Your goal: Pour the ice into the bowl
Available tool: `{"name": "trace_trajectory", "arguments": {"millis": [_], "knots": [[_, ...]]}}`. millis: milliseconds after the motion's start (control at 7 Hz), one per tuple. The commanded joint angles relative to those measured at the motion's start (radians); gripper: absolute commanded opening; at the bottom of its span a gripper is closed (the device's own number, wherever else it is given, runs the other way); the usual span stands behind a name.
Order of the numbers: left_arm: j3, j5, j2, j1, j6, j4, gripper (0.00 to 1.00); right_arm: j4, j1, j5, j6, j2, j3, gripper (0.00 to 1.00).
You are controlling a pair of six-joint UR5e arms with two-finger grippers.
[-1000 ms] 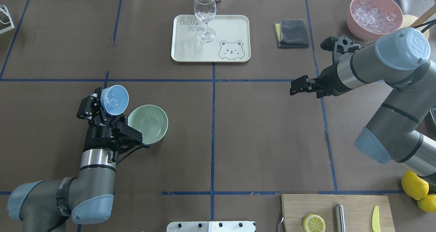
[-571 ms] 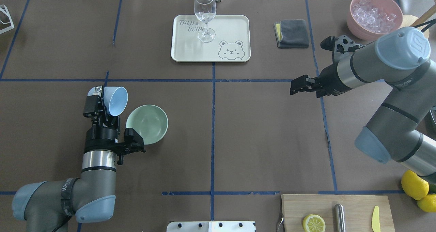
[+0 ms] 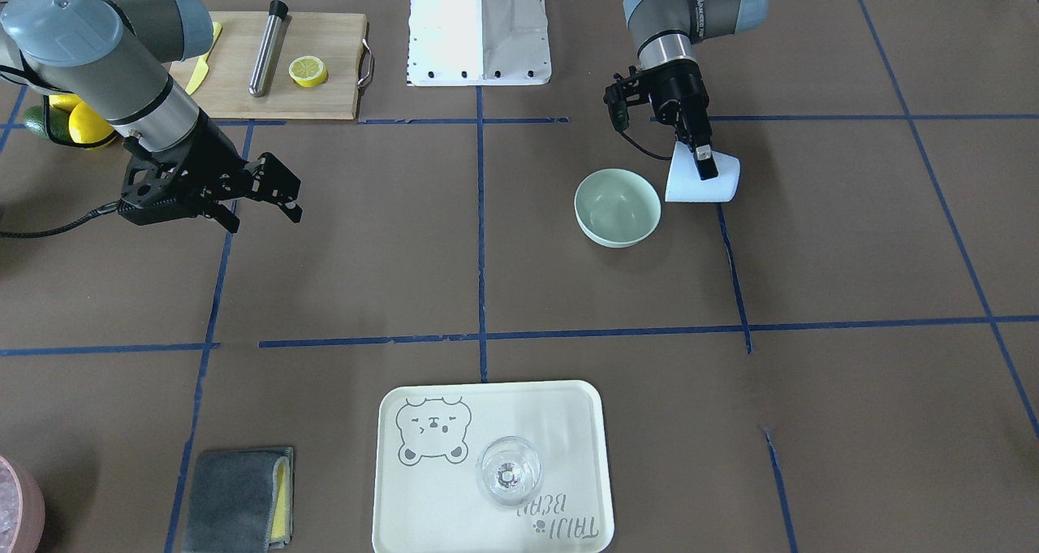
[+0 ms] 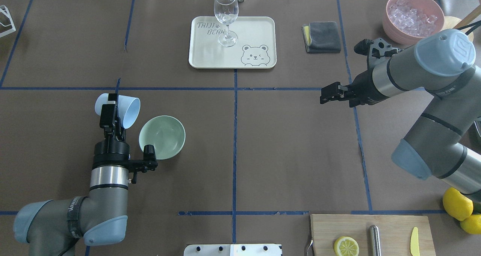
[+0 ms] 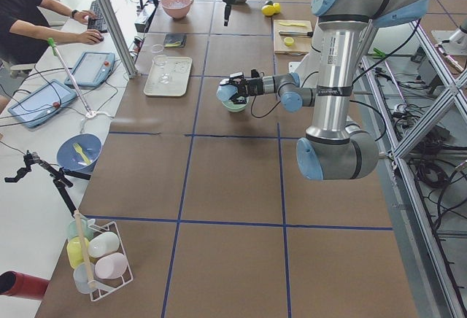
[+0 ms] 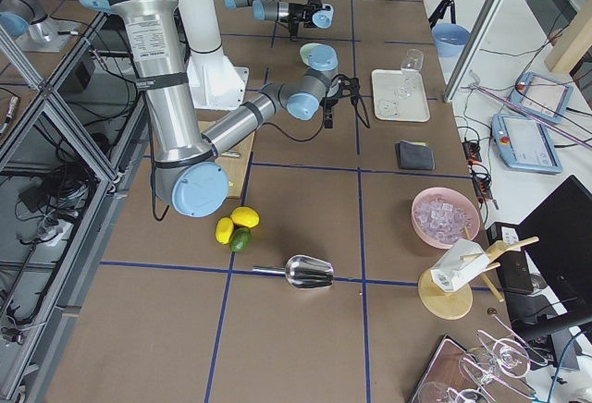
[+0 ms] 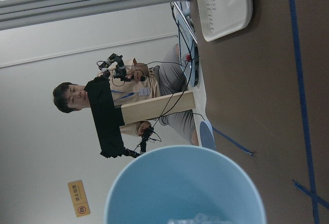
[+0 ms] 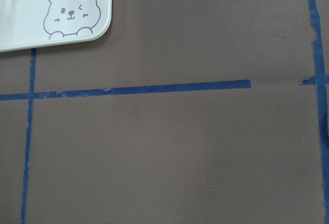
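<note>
On the left half of the brown paper-covered table (image 4: 263,154), a pale mint-green round bowl (image 4: 162,137), upright, mouth open to the top. Just beside its far-left rim, a light blue plastic cup (image 4: 130,109), tipped onto its side, mouth turned toward the bowl. Clamped tight on that cup from both sides: the left gripper (image 4: 112,111). Down inside the cup, seen from the left wrist, a small clump of clear little ice cubes (image 7: 198,219), right at the low edge of that view. Cup rim and bowl rim close together but apart. From the side, cup a bit higher than bowl.

Over on the right half, the right gripper (image 3: 291,198), fingers spread apart, near a crossing of blue tape lines (image 4: 293,88). Between it and the bowl, a wide stretch of brown paper, crossed only by tape.

At the far edge, in the middle, a cream tray with a bear drawing (image 4: 259,30) and a clear wine glass (image 4: 226,13) upright on it. Right of the tray, a folded grey cloth (image 4: 323,37). In the far right corner, a big round pink bowl (image 4: 388,24) full of icy lumps (image 4: 411,15). At the near edge on the right, a wooden cutting board (image 4: 394,226) with half a lemon (image 4: 346,246), a metal rod (image 4: 374,241) and a yellow knife (image 4: 414,241). All of these well apart from the green bowl and the cup.
</note>
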Motion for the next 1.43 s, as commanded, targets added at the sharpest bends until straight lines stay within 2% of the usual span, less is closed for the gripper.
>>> {"name": "trace_trajectory", "arguments": {"millis": [0, 714, 1143, 1286], "knots": [[0.037, 0.016, 0.003, -0.001, 0.037, 0.000, 0.00, 0.000, 0.000, 0.007, 0.008, 0.007, 0.001, 1.00], [0.047, 0.014, 0.003, 0.000, 0.037, 0.000, 0.00, 0.000, 0.000, 0.010, 0.024, 0.020, 0.001, 1.00], [0.001, -0.009, 0.003, -0.003, 0.038, -0.003, 0.00, 0.000, 0.000, 0.010, 0.027, 0.022, 0.001, 1.00], [-0.056, -0.089, 0.007, -0.007, 0.043, -0.005, 0.00, 0.000, 0.000, 0.010, 0.031, 0.027, 0.003, 1.00]]}}
